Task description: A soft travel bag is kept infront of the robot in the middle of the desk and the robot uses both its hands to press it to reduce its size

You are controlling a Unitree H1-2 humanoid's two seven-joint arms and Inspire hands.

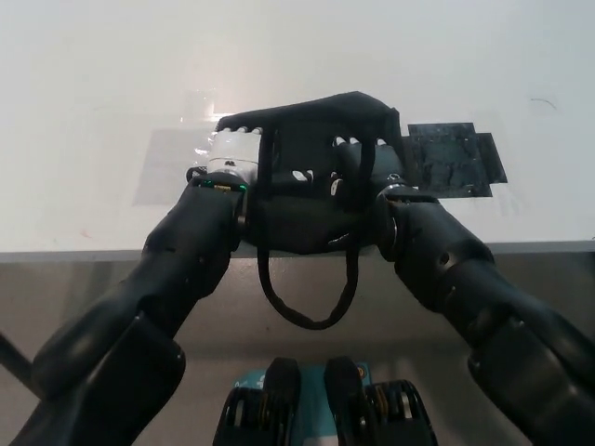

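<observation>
Black bag (311, 139), robot hands seemingly pressing, mostly hidden

- The black soft travel bag (311, 167) lies at the desk's (93, 139) near edge, its strap loop hanging over.
- The white left hand (228, 160) and black right hand (367, 172) press into it from either side.
- Dark patch (454, 158) just right of bag.

desk (112, 74): bare beyond | bag (316, 130): mid | black patch (456, 158): bag's right
</observation>
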